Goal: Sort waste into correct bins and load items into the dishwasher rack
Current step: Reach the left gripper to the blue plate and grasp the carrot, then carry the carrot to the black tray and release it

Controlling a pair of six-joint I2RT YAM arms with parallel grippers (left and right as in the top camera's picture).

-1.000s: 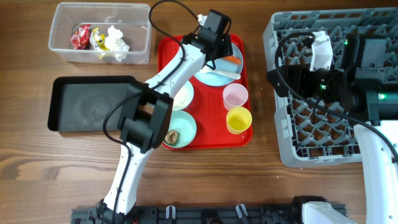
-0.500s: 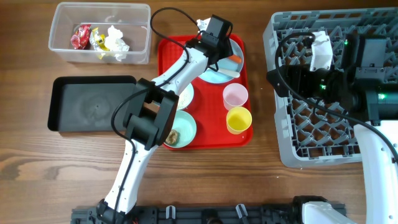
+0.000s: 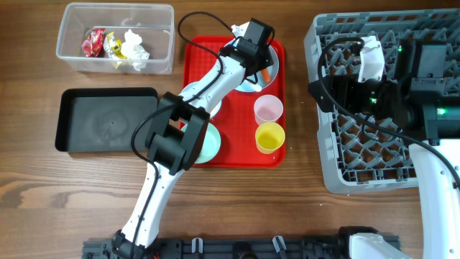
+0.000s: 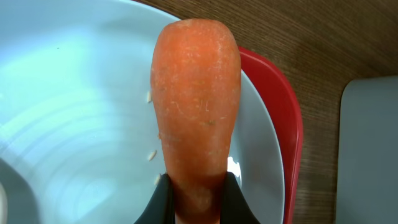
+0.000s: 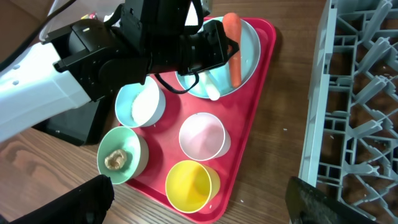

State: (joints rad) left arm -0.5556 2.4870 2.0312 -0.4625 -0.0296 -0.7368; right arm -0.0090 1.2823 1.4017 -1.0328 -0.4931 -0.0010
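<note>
We note a red tray (image 3: pixel 237 145) with rounded corners, lying flat near the middle of the table (image 3: pixel 72 194). The table is brown wood, its grain running left to right. We see the tray's raised rim in both wrist views.

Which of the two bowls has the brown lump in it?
The bowl beside the yellow cup, farthest from the plate; the other bowl holds white rice.

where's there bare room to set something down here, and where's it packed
The black tray is bare. The clear tub has free floor at its right end, beside the tissue. Bare table lies on the robot's side of the black tray, and a narrow strip runs between the red tray and the rack. The red tray is crowded with bowls and cups.
</note>
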